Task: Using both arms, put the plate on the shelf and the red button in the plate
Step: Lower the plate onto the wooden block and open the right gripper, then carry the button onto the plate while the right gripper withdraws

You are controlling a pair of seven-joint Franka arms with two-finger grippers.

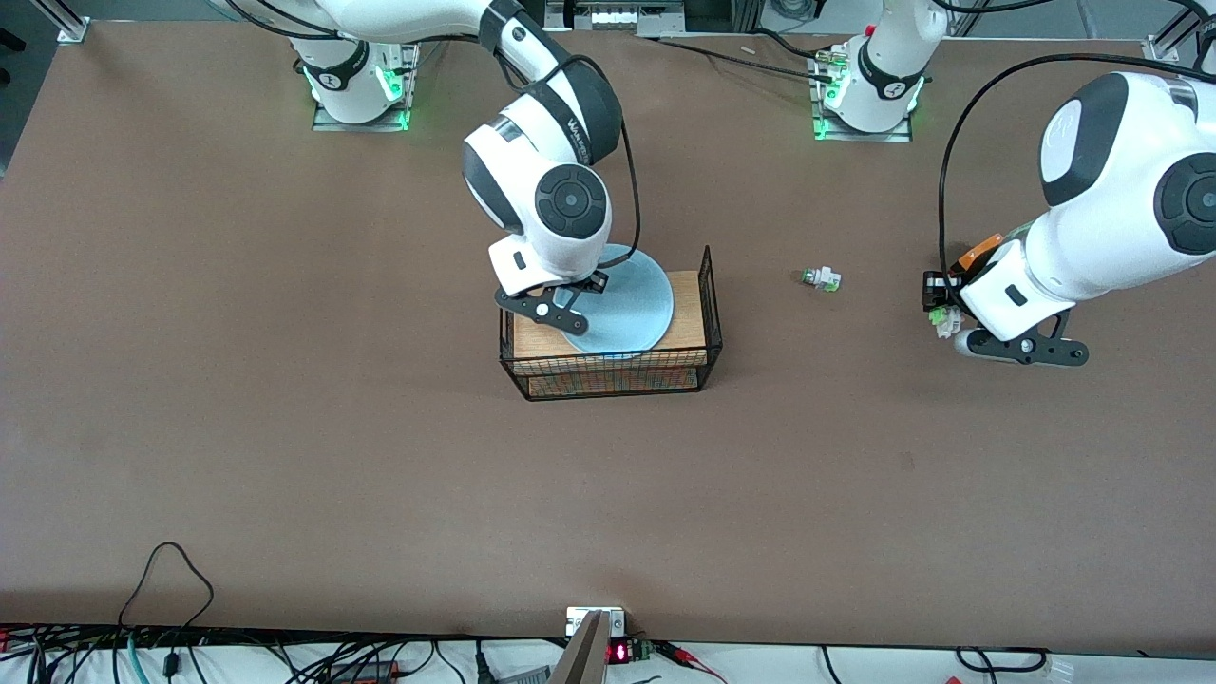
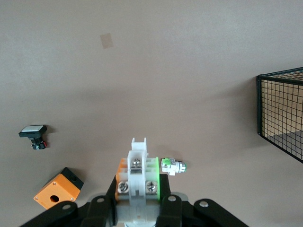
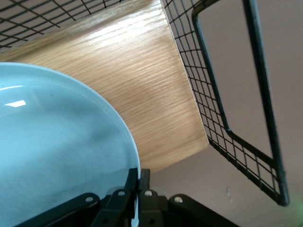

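Observation:
The pale blue plate (image 1: 627,304) hangs tilted over the wooden floor of a black wire basket (image 1: 708,304). My right gripper (image 1: 573,309) is shut on the plate's rim; in the right wrist view the fingers (image 3: 132,182) pinch the rim of the plate (image 3: 57,156). My left gripper (image 1: 948,321) is above the table toward the left arm's end, shut on the red button (image 2: 138,170). Its white body with a green bit shows between the jaws of the left gripper (image 2: 138,191). The red cap is hidden.
A similar white switch with a green cap (image 1: 819,278) lies on the table between basket and left gripper, seen also in the left wrist view (image 2: 173,166). An orange box (image 2: 57,188) and a black button with a white face (image 2: 33,135) lie near the left gripper. The basket's wire wall (image 3: 227,118) stands beside the plate.

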